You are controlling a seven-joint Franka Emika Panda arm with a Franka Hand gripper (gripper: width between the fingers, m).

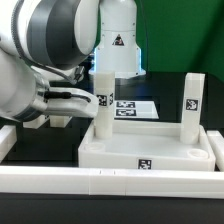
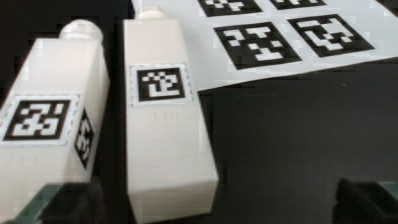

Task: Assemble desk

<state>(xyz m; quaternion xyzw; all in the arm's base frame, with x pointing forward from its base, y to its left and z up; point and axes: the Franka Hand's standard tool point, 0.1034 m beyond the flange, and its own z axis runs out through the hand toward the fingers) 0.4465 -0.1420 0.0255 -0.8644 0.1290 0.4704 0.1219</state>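
The white tray-like tabletop (image 1: 150, 152) lies at the front of the exterior view. Two white square legs stand upright on it, one at its back left (image 1: 103, 100) and one at its back right (image 1: 192, 105). In the wrist view two more tagged legs lie side by side on the black table, one (image 2: 164, 120) beside the other (image 2: 59, 100), pegs pointing away. My gripper (image 2: 217, 205) is open, fingers wide apart. The near end of one lying leg sits between them, with no contact visible. In the exterior view the arm partly hides the lying legs.
The marker board (image 2: 285, 40) lies right beside the lying legs and shows behind the tabletop in the exterior view (image 1: 135, 105). Long white border rails run along the front (image 1: 100, 180) and the exterior view's left (image 1: 8, 135). My bulky arm (image 1: 50, 45) fills the upper left.
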